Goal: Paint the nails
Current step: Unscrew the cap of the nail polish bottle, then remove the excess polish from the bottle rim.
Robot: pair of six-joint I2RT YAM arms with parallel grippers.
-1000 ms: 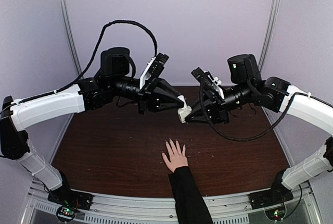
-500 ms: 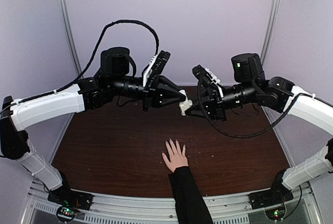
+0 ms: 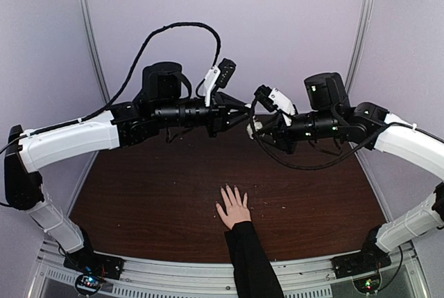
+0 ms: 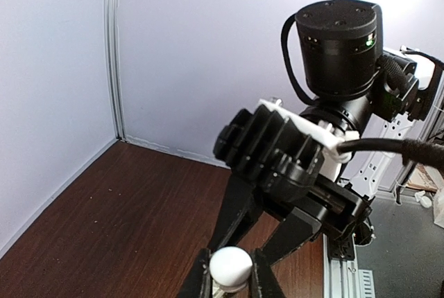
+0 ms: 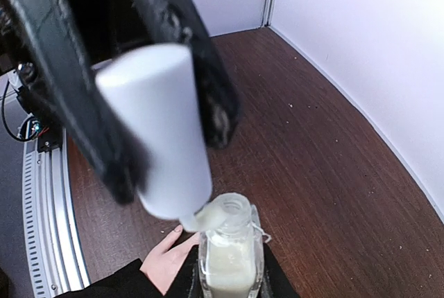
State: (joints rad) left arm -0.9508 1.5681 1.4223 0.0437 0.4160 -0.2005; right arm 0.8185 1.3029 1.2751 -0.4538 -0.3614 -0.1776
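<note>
A light-skinned hand (image 3: 234, 208) in a black sleeve lies flat on the brown table, fingers spread; its nails (image 3: 229, 189) are tiny at the fingertips. High above it the two grippers meet. My right gripper (image 5: 229, 274) is shut on a small clear bottle (image 5: 229, 263) of pale liquid, whose neck stands uncovered. My left gripper (image 4: 230, 270) is shut on the white cap (image 4: 230, 265), which leans beside the bottle's mouth (image 5: 229, 208) with its stem at the rim. In the right wrist view the hand (image 5: 163, 260) shows below the bottle, one nail (image 5: 178, 229) visible.
The dark wooden table (image 3: 139, 194) is walled by pale panels at the back and sides. A metal rail (image 3: 208, 270) runs along the near edge by the arm bases. A black cable (image 3: 173, 31) loops above the left arm.
Both grippers have shifted back together, holding cap and bottle, and both wrists have rolled. The hand on the table has stayed still.
</note>
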